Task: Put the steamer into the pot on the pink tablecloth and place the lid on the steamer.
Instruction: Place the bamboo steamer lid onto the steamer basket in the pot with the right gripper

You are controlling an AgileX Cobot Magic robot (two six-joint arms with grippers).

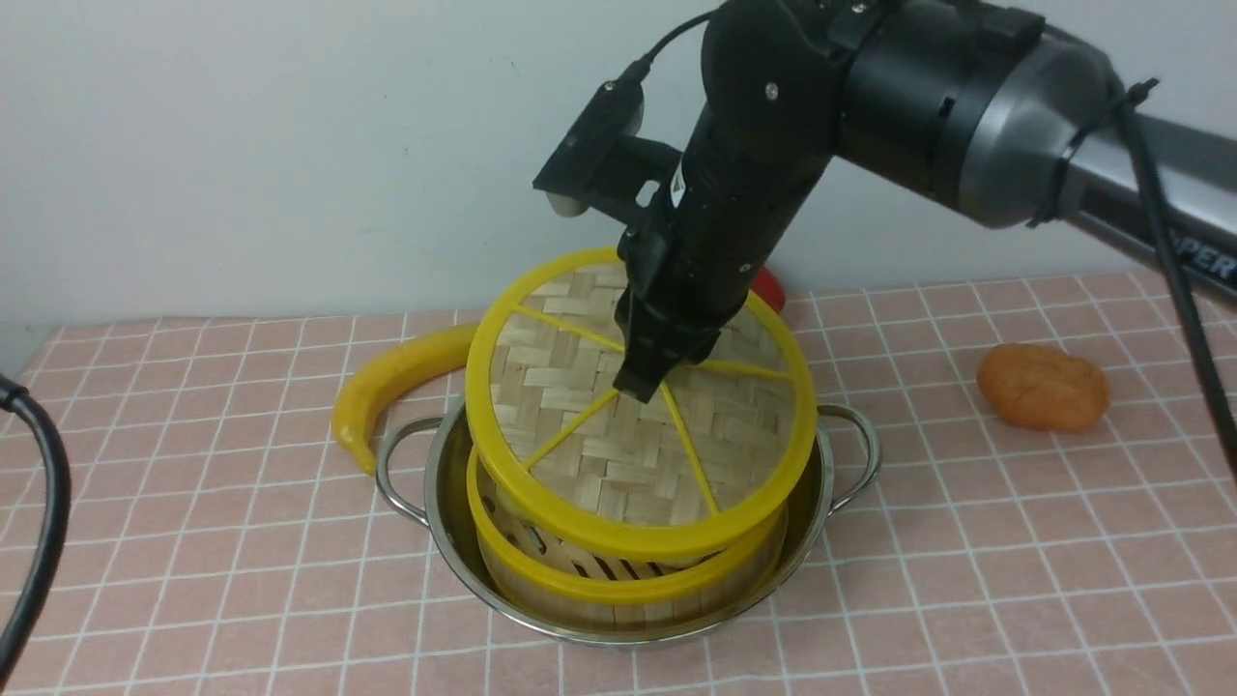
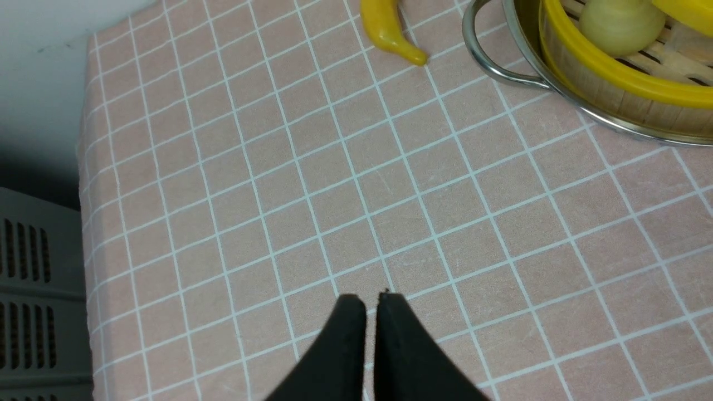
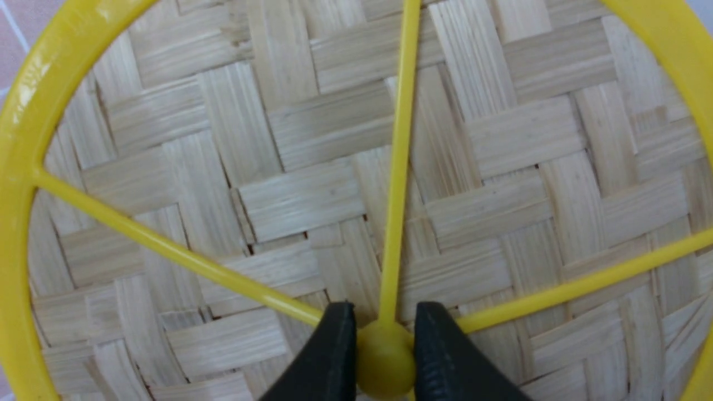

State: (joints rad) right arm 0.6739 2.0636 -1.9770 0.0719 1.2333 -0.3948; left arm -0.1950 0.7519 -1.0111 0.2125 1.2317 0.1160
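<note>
The steel pot (image 1: 454, 503) stands on the pink tablecloth (image 1: 966, 541) with the steamer (image 1: 618, 580) inside it. The woven lid (image 1: 599, 435) hangs tilted just above the steamer, its far edge higher than its near edge. My right gripper (image 1: 646, 377) is shut on the lid's yellow centre knob (image 3: 384, 356), one finger on each side. In the left wrist view my left gripper (image 2: 371, 303) is shut and empty over bare cloth, well away from the pot (image 2: 501, 61). A pale bun (image 2: 621, 25) shows inside the steamer (image 2: 607, 83).
A yellow banana-shaped toy (image 1: 387, 387) lies just behind and to the left of the pot. An orange bread-like lump (image 1: 1044, 387) sits at the right. Something red (image 1: 770, 286) peeks out behind the right arm. A black cable (image 1: 43, 522) hangs at the left edge.
</note>
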